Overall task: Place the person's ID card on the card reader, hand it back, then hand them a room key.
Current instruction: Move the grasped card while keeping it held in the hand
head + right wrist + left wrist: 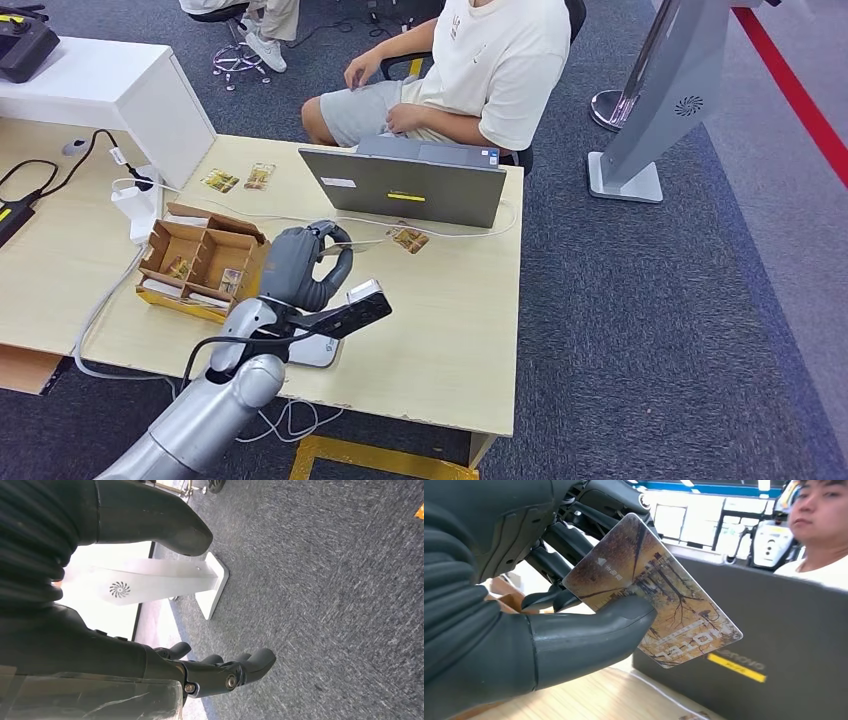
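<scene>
My left hand (305, 265) hovers over the wooden desk (450, 340) in front of the laptop and pinches a card (352, 244) between thumb and fingers. Seen close in the left wrist view, the card (659, 590) is brown and yellow with a tree picture and pale lettering, held by my left hand (499, 605) and sticking out toward the laptop's back. A pale flat card reader (318, 350) lies on the desk under my left wrist, partly hidden. The person (480, 60) sits behind the laptop, hands near their lap. My right hand (90, 650) hangs over the carpet holding nothing, fingers apart.
A grey laptop (410, 185) stands between me and the person. A cardboard box (205, 262) with compartments of cards sits left of my hand. Loose cards (220, 181) (408, 239) and a white cable (120, 290) lie on the desk. A white stand (640, 140) rises at right.
</scene>
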Tool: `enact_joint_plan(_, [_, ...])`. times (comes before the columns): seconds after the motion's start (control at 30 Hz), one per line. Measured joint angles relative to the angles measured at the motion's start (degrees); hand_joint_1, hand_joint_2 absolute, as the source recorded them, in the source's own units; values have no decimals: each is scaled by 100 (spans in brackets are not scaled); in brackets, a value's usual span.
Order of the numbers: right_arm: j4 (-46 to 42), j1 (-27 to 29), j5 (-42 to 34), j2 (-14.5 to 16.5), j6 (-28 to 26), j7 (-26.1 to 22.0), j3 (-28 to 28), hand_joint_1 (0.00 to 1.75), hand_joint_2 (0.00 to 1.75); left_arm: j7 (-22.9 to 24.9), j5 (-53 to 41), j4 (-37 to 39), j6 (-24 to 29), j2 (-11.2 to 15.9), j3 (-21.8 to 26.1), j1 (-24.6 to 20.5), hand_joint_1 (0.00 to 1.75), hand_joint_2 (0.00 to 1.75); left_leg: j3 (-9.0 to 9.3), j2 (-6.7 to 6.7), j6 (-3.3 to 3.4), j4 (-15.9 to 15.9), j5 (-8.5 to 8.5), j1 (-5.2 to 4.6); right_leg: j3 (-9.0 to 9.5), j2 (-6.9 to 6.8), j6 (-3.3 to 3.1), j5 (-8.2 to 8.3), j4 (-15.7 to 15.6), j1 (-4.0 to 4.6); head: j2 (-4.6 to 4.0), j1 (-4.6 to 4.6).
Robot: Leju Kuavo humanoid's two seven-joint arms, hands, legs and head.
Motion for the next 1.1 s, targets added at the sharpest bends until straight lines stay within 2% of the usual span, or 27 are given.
enact_joint_plan(0.17, [0, 3, -79, 0, 0, 46, -57, 0, 175, 524, -642, -3, -44, 200, 111, 192, 175, 175, 0, 1, 0, -1, 0, 1, -1, 1, 0, 0, 0, 0, 0, -1])
enact_joint_plan(0.33, [0, 13, -113, 13, 0, 108, -128, 0, 175, 880, -1339, -46, -99, 287, 354, 776, 175, 175, 0, 2, 0, -2, -1, 0, -4, 4, -2, -4, 0, 0, 0, -1])
enact_joint_plan(0.43, [0, 23, -115, 28, 0, 106, -144, 0, 175, 900, -1496, -44, -72, 289, 446, 1074, 175, 175, -1, 0, 1, -2, -3, 0, -12, 0, 1, -7, -2, -1, 1, 0])
enact_joint_plan(0.57, [0, 26, -115, 45, 0, 105, -148, 0, 175, 899, -1574, -27, -74, 278, 525, 1233, 175, 175, 0, -1, 2, -2, -4, 0, -12, -2, 2, -8, -2, -1, -1, -1])
enact_joint_plan(1.1, [0, 28, -107, 50, 0, 90, -153, 0, 175, 887, -1696, -22, -131, 262, 699, 1353, 175, 175, 0, -1, 3, -2, -3, 0, -1, -2, 2, -6, -1, 0, 1, -1])
